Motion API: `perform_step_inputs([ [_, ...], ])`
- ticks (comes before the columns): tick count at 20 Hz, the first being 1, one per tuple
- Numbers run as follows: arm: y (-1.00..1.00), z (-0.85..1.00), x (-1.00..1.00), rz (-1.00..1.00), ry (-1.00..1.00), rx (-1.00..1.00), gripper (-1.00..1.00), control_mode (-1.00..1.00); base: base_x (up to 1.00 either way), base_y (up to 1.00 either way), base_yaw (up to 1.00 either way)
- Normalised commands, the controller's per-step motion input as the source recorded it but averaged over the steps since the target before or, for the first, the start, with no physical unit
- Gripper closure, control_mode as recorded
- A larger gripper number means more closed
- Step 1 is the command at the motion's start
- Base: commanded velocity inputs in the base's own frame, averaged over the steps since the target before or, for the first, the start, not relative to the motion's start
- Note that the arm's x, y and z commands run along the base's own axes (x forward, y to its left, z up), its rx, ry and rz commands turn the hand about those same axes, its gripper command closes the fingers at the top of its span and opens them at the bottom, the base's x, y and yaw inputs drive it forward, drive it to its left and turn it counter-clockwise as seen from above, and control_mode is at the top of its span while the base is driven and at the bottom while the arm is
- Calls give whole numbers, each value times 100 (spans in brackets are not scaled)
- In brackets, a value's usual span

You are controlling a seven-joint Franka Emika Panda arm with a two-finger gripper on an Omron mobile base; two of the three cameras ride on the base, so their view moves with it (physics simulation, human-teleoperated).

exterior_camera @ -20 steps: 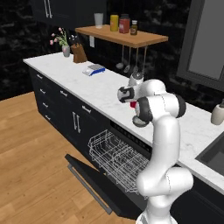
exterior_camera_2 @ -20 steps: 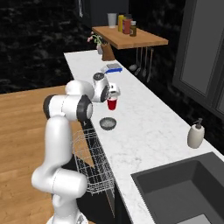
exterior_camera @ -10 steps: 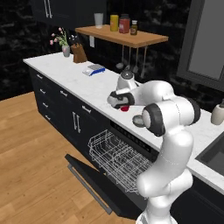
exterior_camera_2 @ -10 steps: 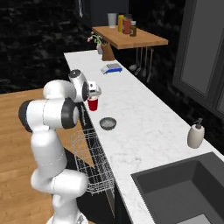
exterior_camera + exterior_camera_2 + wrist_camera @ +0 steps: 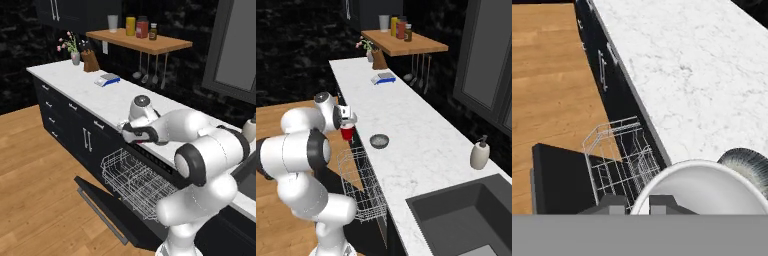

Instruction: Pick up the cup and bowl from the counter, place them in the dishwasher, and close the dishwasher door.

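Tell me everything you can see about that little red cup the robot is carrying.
The cup is small, red and tapered, plastic-looking, with a white rim and white inside. It hangs upright in the claw, gripped at its rim, lifted off the counter and out past its front edge, above the pulled-out white wire rack.

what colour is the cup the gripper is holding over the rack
Red outside, with a white rim and inside; the cup shows best in the right base view.
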Motion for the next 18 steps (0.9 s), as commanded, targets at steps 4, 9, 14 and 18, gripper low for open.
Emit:
perform_step_inputs([
  [4, 58, -69, -80, -35, 5, 25, 100, -100, 0, 0, 0],
  [9, 48, -80, -19, -53, 23, -6, 100, -100, 0, 0, 0],
  [14, 12, -68, 1, -69, 19, -2, 100, -100, 0, 0, 0],
  [18, 0, -59, 2, -43, 4, 1, 100, -100, 0, 0, 0],
])
